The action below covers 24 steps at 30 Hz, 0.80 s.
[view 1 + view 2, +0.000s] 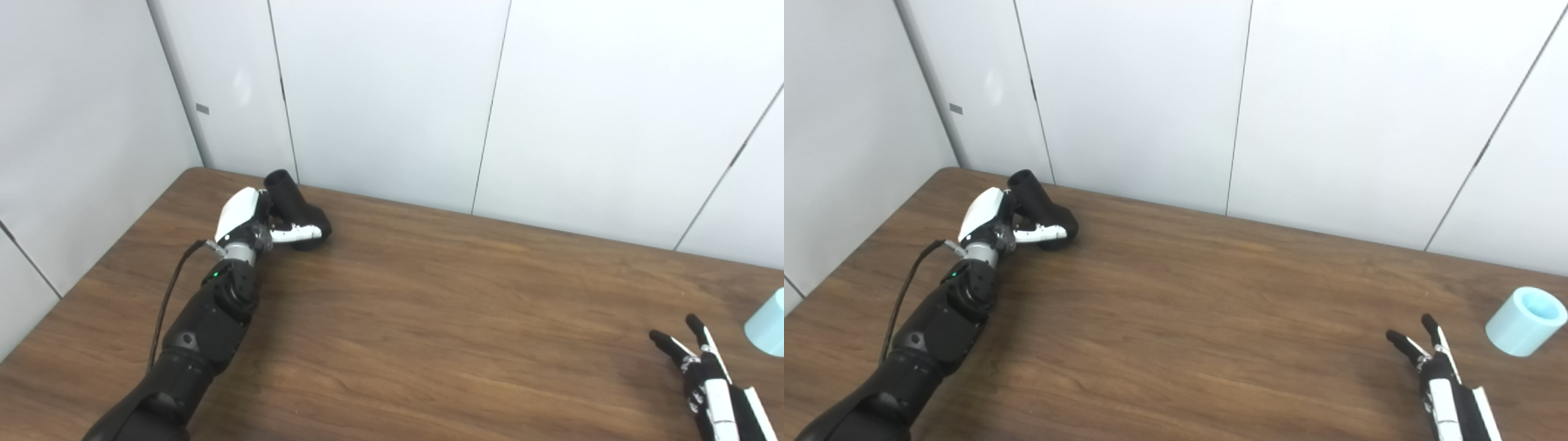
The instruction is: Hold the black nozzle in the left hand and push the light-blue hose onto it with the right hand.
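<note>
You have a brown wooden table (1182,318) set into a corner of pale wall panels (1127,92), and the wide stretch of tabletop between your two hands carries nothing that blocks the way.

The black nozzle (297,211) sits at the far left of the table, close to the corner. Its long axis is tilted: the open round end points up and away toward the wall, while the thicker lower end rests on the wood, toward the right.

The light-blue hose (1526,320), a short tube, lies at the far right edge of the table, well apart from the nozzle. Its open mouth faces up and to the right, so its axis leans that way.

Your left hand (254,222) is wrapped around the nozzle, with a white finger (298,233) curled across the lower body. A black cable (168,294) trails from that wrist.

Your right hand (1436,373) holds nothing; its dark-tipped fingers (1402,344) are stretched out and apart, near the hose but not touching it.
</note>
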{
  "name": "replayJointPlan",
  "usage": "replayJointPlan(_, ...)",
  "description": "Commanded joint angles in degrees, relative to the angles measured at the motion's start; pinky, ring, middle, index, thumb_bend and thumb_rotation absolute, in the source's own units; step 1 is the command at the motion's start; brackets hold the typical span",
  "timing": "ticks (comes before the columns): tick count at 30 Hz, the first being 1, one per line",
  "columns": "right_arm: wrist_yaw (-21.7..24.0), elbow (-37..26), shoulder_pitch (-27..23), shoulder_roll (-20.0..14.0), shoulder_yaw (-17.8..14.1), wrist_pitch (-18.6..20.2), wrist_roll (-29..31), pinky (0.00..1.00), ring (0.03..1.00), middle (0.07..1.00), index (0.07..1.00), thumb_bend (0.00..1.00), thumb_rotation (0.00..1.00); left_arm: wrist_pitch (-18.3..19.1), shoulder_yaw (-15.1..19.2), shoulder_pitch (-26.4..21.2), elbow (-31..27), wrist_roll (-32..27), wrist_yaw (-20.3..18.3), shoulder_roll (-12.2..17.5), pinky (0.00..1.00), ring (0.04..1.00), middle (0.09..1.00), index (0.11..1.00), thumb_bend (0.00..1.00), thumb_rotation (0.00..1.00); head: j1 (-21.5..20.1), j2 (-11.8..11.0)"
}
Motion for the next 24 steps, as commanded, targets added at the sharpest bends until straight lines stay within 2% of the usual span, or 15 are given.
replayJointPlan(1,-0.4,3.3,4.3,2.7,1.7,-0.1,0.0,1.00,0.892,0.827,0.983,0.50,1.00,-1.4,0.0,-1.0,-2.1,0.4,0.8,0.7,1.00,0.715,0.556,0.451,0.51,0.00,0.1,0.0)
replayJointPlan(3,-0.4,3.1,4.2,2.8,1.7,0.1,0.2,1.00,0.886,0.824,0.979,0.51,1.00,-1.5,-0.5,-0.3,-3.2,0.8,0.4,0.8,1.00,0.730,0.559,0.451,0.51,0.00,-0.4,0.3)
replayJointPlan(7,-0.4,3.2,4.1,3.0,1.6,0.3,0.7,0.99,0.884,0.822,0.974,0.52,1.00,-2.1,-1.6,1.0,-5.0,1.9,0.4,0.9,1.00,0.757,0.499,0.481,0.52,0.00,-1.0,0.5)
replayJointPlan(10,-0.5,3.1,4.1,3.2,1.7,0.3,0.7,0.99,0.881,0.818,0.973,0.53,1.00,-1.2,-2.6,2.4,-7.9,3.2,-0.8,1.1,1.00,0.759,0.551,0.449,0.51,0.00,-1.5,0.6)
replayJointPlan(14,-1.1,3.2,4.1,3.4,1.9,0.2,-0.4,1.00,0.881,0.811,0.971,0.55,1.00,-0.3,-4.7,4.2,-12.1,6.2,-2.5,1.4,1.00,0.754,0.554,0.445,0.51,0.00,-2.5,0.9)
replayJointPlan(20,-2.3,3.2,4.0,3.2,2.8,-0.2,-3.3,0.97,0.868,0.800,0.969,0.52,1.00,0.4,-7.2,5.2,-14.8,9.4,-4.3,1.0,0.97,0.720,0.548,0.447,0.52,0.00,-4.7,1.2)
replayJointPlan(24,-2.6,2.8,3.7,4.4,1.9,0.5,-1.2,0.96,0.867,0.804,0.956,0.51,1.00,0.6,-8.8,6.4,-17.9,11.0,-4.9,-0.5,0.97,0.711,0.544,0.451,0.52,0.00,-6.8,1.4)
